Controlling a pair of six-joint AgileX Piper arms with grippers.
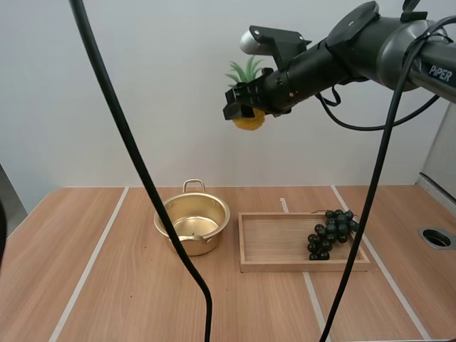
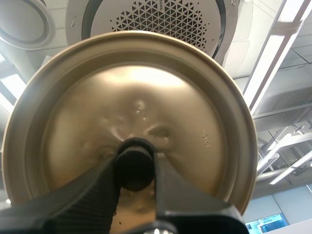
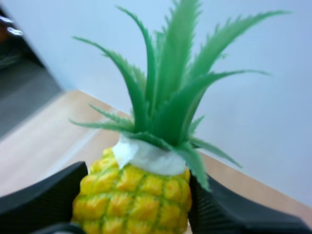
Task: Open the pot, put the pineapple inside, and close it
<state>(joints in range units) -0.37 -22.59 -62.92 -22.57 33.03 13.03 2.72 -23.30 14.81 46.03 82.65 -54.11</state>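
Pineapple (image 3: 134,195) clamped in right end effector (image 1: 245,114), high over the table (image 1: 107,285)

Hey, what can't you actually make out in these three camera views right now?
- High view: the yellow pineapple with green leaves is mostly hidden behind the right gripper holding it.
- Right wrist view: the pineapple's lower body is cut off by the picture's edge, and the fingers cover its sides.
- Left wrist view: the left gripper pinches the black knob of the round golden metal lid. Its fingers hide the lid's near rim.
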